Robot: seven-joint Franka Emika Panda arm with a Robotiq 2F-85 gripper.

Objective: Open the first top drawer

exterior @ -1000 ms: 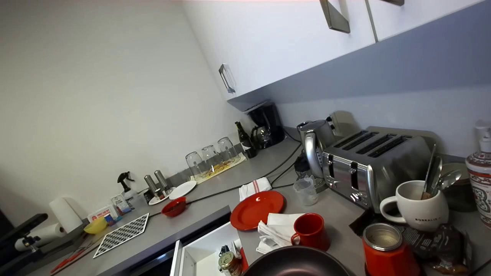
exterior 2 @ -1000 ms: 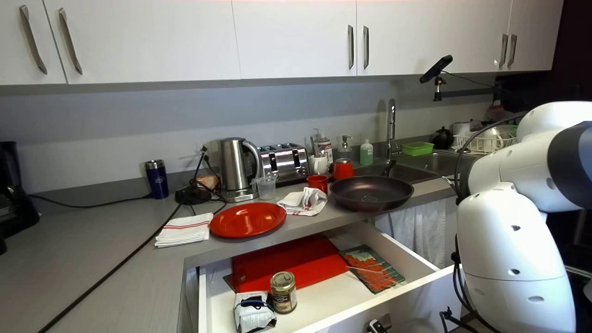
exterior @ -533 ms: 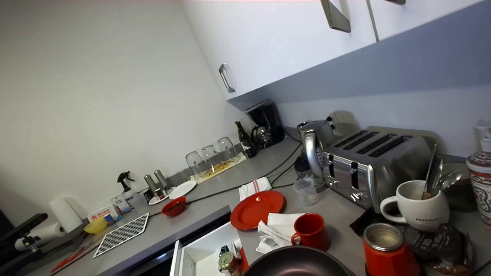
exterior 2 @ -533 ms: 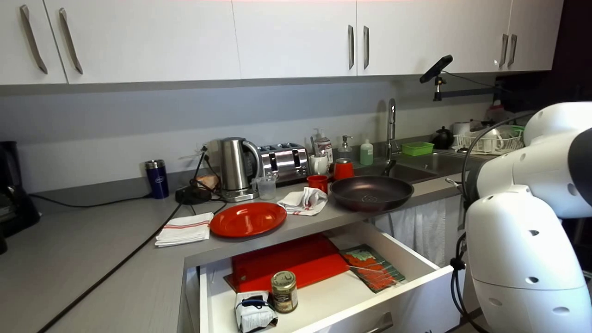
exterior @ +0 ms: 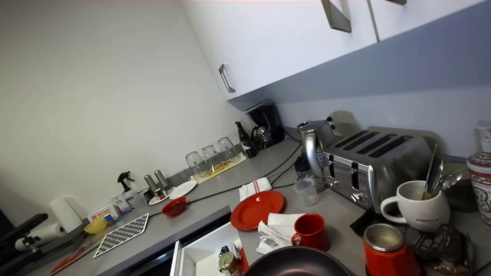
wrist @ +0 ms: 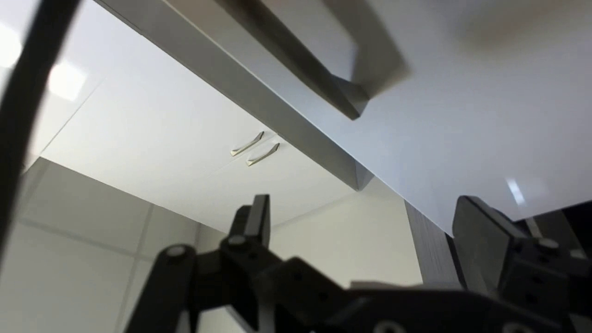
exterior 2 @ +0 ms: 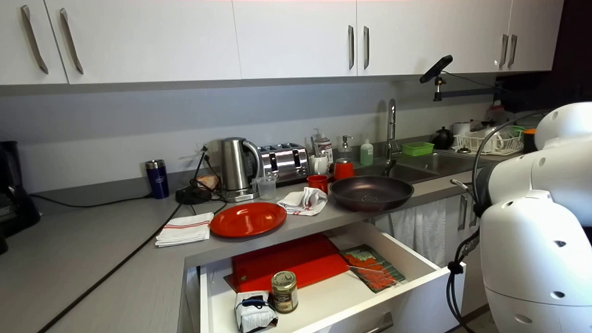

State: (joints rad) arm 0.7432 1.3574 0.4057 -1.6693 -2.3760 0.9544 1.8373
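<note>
"First top drawer (exterior 2: 328, 296): where is it, and what worries you?"

"It stands open below the frying pan (exterior 2: 372, 192), out from under the worktop (exterior 2: 143, 286). I judge the opening only partly done, so my fear is undoing it: if I swing the arm (exterior 2: 532, 259) carelessly, I could bump the front and close it."

"Anything else?"

"The cable bundle (exterior 2: 455, 267). In an exterior view it hangs across the drawer's front corner, below and right of the frying pan; I can't tell whether it touches. If it hooks there, my next move could jerk the drawer and topple the tin (exterior 2: 284, 292), below and left of the frying pan."

"And your gripper (wrist: 363, 208)?"

"Its fingers (wrist: 481, 245) are spread wide, with nothing between them that I can make out. In the wrist view a handle (wrist: 296, 55), the drawer's I believe, lies beyond the fingertips. Both exterior views miss the gripper, so I can't check its clearance from outside."

"The arm's pose?"

"Bent, right of the frying pan: one link near upright, the next reaching from its top out of sight."
</note>
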